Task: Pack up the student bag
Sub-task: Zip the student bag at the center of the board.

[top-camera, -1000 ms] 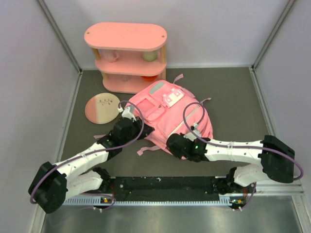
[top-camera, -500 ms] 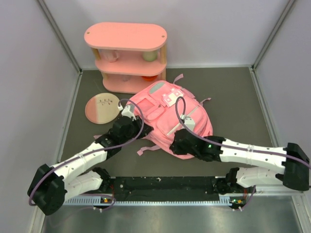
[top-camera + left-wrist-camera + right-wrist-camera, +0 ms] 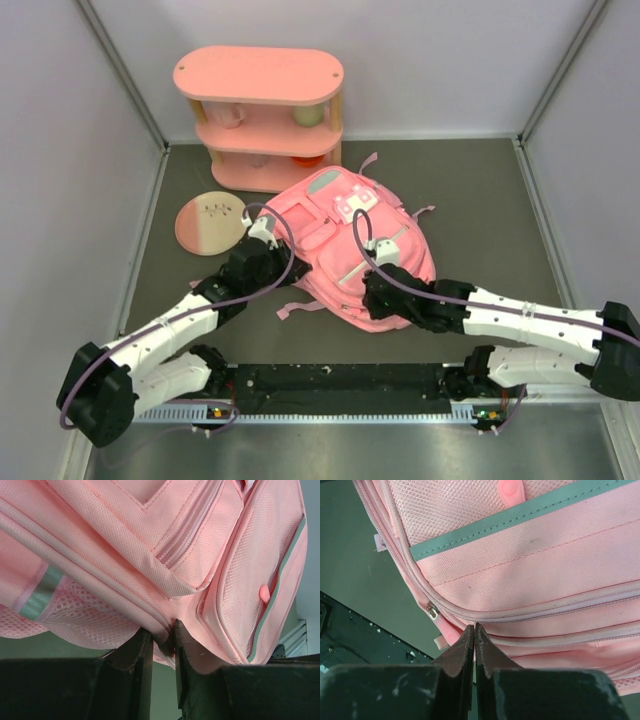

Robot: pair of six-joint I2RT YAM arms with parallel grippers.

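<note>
Student bag [image 3: 345,230] is lying on the table [image 3: 480,200] before the shelf [image 3: 262,110], and from above your right gripper [image 3: 380,262] is higher over its near side than a second ago, while your left gripper [image 3: 266,232] is staying at its left edge. At the left wrist, your fingers [image 3: 142,652] are clamping a fold of its seam. At the right wrist, your fingers [image 3: 462,647] are pressing together on nothing beside the zip [image 3: 432,612], so opening is probably still pending.
</note>
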